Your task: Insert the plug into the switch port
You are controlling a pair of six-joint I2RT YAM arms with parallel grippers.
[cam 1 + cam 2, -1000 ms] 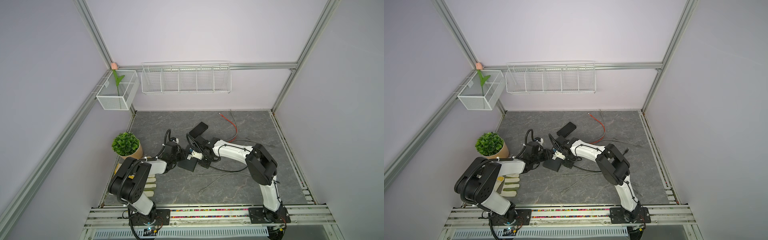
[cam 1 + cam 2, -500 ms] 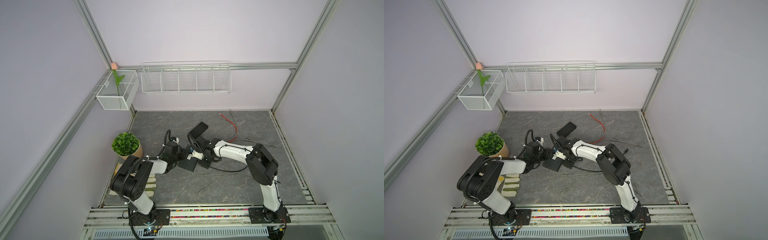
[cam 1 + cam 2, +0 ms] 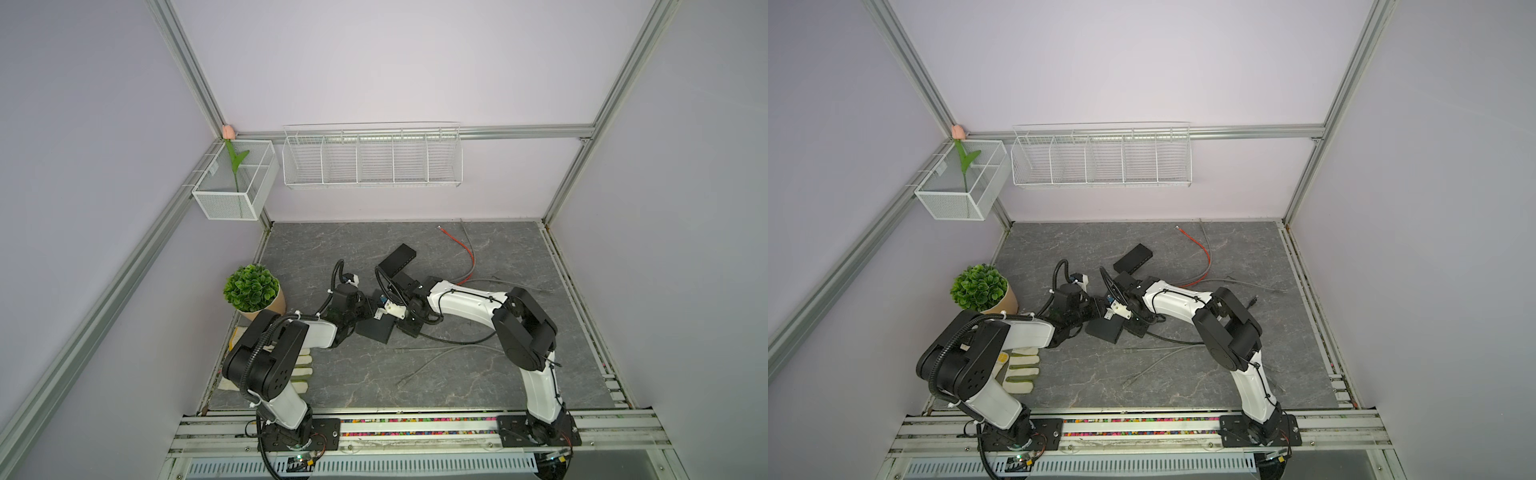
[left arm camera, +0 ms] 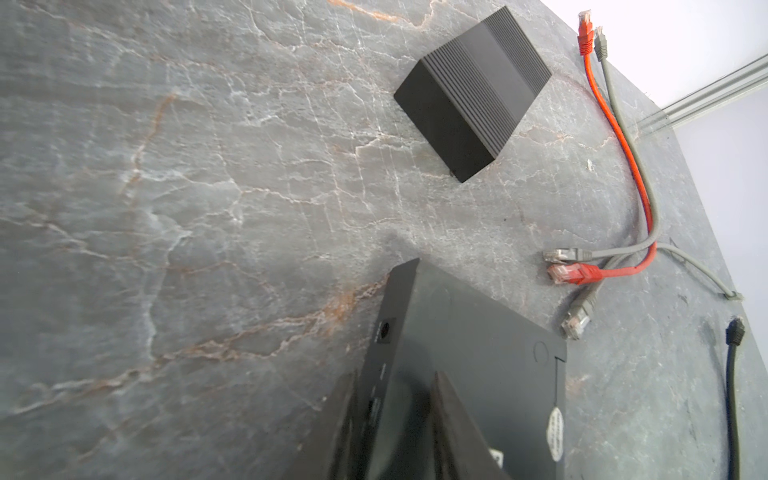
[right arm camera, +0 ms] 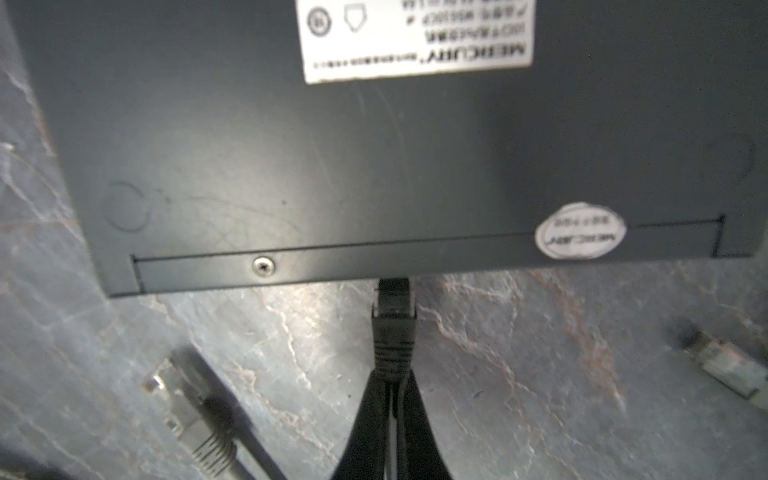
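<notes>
Grey marbled tabletop (image 4: 166, 166), left gripper (image 4: 395, 409) clamps the network switch (image 5: 291, 145) by its edge, right gripper (image 5: 392, 384) pinches the black RJ45 plug (image 5: 392, 309) by its boot, nose at the port; plug likely light, stiff, clip fragile, so hold the boot.

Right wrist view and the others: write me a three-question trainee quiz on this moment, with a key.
1. True or false: the right tool is shut on the black plug, whose tip meets the edge of the switch.
2. What steadies the switch? A: the left tool, gripping its edge. B: the potted plant. C: nothing.
3. What colour is the loose cable lying next to the grey cable?
Key: 1 true; 2 A; 3 red.
</notes>
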